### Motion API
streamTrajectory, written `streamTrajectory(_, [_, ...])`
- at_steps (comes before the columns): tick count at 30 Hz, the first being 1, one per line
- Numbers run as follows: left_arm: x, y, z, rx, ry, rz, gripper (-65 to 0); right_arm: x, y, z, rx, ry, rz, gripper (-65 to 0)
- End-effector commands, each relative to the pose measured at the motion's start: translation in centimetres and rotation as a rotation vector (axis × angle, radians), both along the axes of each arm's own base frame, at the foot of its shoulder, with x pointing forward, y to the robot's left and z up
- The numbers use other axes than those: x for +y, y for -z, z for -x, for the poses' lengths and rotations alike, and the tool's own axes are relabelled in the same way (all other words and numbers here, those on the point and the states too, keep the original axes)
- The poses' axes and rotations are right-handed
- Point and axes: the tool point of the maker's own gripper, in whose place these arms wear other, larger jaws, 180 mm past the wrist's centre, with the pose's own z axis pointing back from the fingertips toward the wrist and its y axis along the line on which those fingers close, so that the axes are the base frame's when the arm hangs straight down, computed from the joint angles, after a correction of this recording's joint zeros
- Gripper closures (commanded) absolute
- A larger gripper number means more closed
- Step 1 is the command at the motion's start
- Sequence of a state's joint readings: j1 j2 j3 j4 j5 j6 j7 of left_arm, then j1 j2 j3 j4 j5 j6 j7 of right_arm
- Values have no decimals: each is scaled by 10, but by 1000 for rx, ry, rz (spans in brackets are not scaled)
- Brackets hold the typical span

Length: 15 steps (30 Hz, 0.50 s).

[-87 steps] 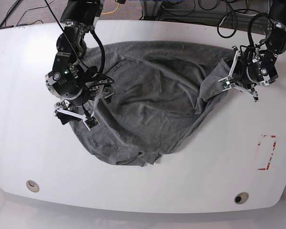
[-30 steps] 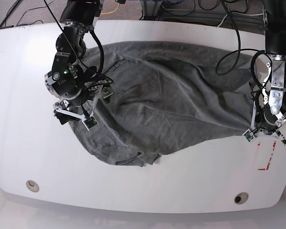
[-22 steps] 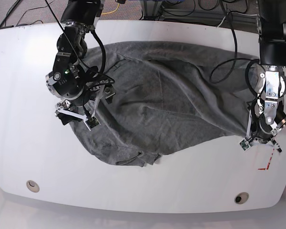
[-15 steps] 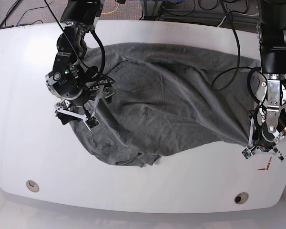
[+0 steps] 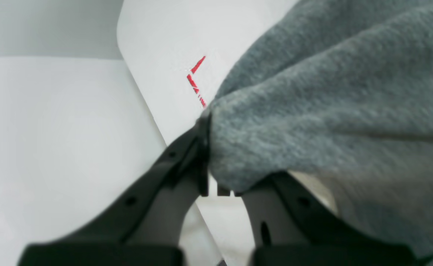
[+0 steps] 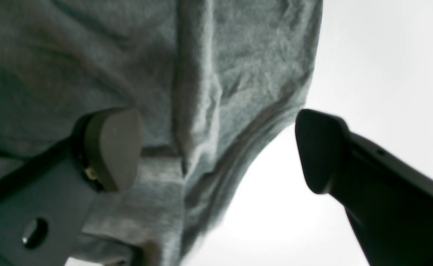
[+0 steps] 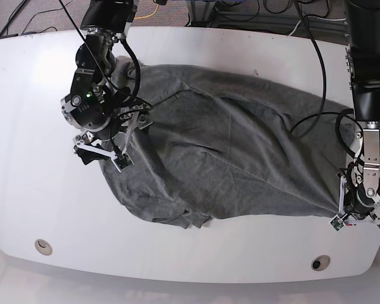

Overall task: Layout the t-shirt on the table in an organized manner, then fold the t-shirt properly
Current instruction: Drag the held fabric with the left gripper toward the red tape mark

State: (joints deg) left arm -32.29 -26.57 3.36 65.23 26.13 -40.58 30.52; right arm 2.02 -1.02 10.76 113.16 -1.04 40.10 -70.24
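While left claw [image 5: 212, 184] pinches one t-shirt [image 7: 240, 152], right claw [image 6: 216, 147] gapes wide, empty.

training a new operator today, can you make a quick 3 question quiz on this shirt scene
1. True or false: the left gripper is shut on the t-shirt.
2. The right gripper fingers are: A) open B) clamped on cloth C) out of view.
3. Fill in: near the left gripper, the table carries ___ tape marks.

Key: 1 true; 2 A; 3 red.
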Motion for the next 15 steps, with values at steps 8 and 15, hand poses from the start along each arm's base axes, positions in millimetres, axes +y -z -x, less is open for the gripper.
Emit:
streamTrajectory(8, [11, -18, -7, -41, -21, -13, -397, 2, -13, -9, -51, -7, -10, -629])
streamTrajectory(15, [20, -29, -12, -134, -91, -9, -608, 2, -13, -9, -52, -7, -9, -629])
